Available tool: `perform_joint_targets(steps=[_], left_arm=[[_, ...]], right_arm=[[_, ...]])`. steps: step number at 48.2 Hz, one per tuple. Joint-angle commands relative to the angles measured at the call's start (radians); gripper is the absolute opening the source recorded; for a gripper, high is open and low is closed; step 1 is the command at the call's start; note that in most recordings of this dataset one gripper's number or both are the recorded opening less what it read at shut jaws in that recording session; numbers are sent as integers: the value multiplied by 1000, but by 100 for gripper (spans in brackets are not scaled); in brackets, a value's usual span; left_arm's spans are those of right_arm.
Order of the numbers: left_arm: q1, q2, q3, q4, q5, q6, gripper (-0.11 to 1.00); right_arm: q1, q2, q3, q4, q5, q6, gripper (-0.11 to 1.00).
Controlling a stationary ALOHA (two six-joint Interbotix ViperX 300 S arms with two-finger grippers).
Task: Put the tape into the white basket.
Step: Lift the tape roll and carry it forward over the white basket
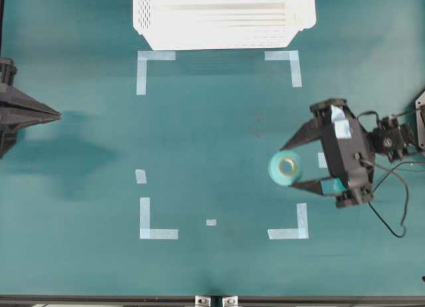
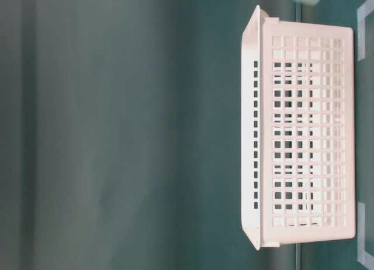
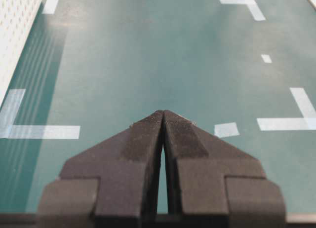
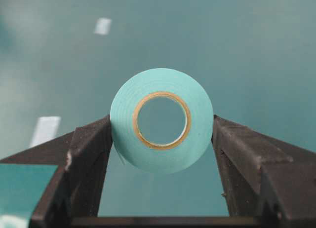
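Table [image 1: 219, 134]: teal surface with pale tape corner marks outlining a rectangle. All places below are given relative to the basket.

Basket [image 1: 222, 18]: white, slotted walls, standing at the far edge of the table just beyond the far pair of corner marks. What shows of its ribbed bottom in the overhead view is bare, and through the slotted wall in the table-level view no roll shows inside. Judgement: the deposit is not yet done.

Right hand [image 1: 299, 166]: well apart from the basket, on the near-right side, by the near-right corner mark. Its two black fingers are spread wide and clamped on the tape, one on each side of the rim. The wrist view shows both pads touching the roll's outer face.

Left hand [image 3: 163, 120]: well apart from the basket at the far left of the table, fingers pressed together, holding nothing.

Tape [image 4: 162, 120]: light teal roll with a pale core, held between the right hand's fingertips. The hole faces the wrist camera, and in the overhead view it faces up. It clears the table.

Progress, as judged: the grasp is made. Left to do: carry the roll over the basket rim, then release.
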Motion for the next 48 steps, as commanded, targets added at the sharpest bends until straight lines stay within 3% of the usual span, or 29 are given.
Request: perform_joint_targets(steps=[1, 25, 48], left_arm=[[6, 11, -14, 2, -9, 0, -10], [8, 11, -14, 2, -8, 0, -10], [34, 11, -12, 2, -9, -2, -10]], right_arm=[[-35, -15, -32, -17, -5, -2, 68], [-249, -37, -40, -129, -8, -2, 68], [-396, -37, -72, -199, -12, -3, 68]])
